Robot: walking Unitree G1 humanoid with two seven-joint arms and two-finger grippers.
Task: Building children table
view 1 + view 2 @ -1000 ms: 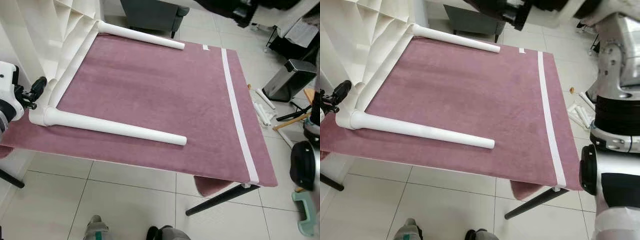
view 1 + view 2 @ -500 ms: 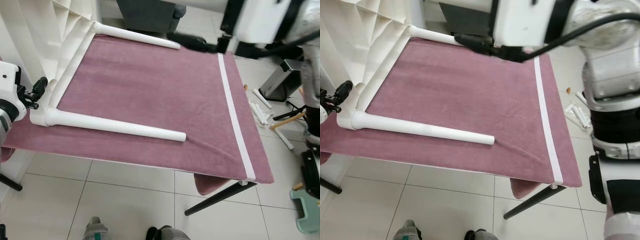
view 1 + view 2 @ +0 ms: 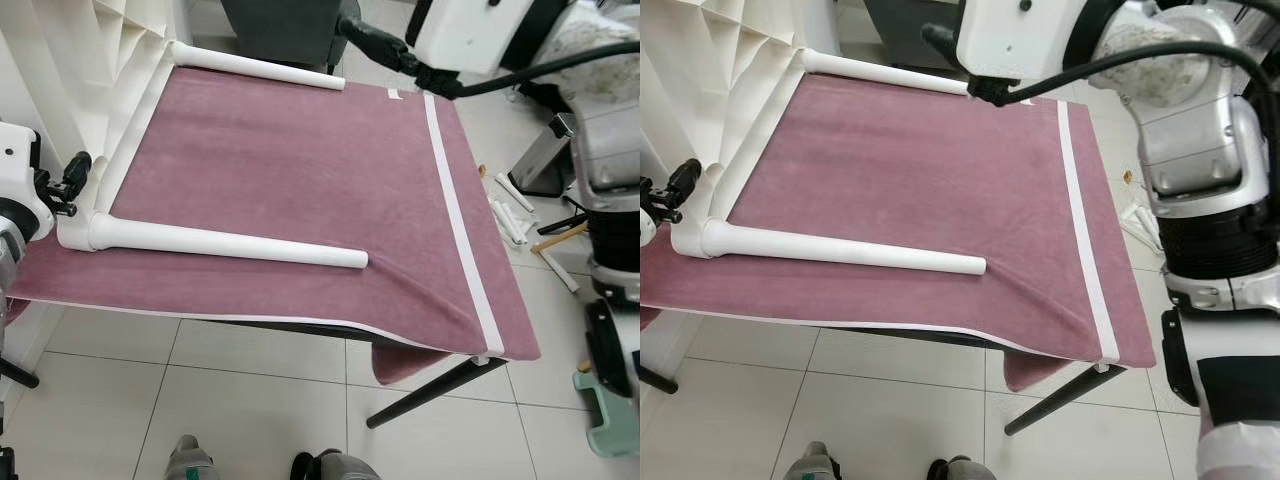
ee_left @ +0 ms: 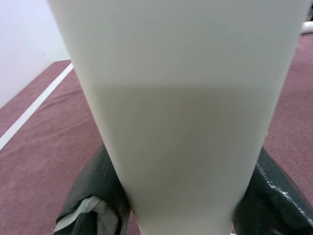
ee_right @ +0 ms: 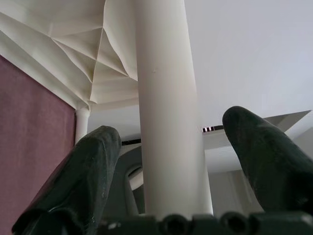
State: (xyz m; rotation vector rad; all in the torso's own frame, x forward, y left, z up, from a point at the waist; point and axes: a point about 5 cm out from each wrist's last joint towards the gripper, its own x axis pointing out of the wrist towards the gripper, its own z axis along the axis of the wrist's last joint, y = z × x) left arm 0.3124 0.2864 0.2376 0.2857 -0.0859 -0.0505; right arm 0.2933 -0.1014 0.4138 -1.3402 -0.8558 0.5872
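Lying on a mauve towel over the tabletop: white children's table on its side, two legs pointing right. Clamped around near leg, left gripper fingers. Spread wide around far leg, right gripper fingers, not touching.

White children's table on its side, two round legs lying across mauve cloth
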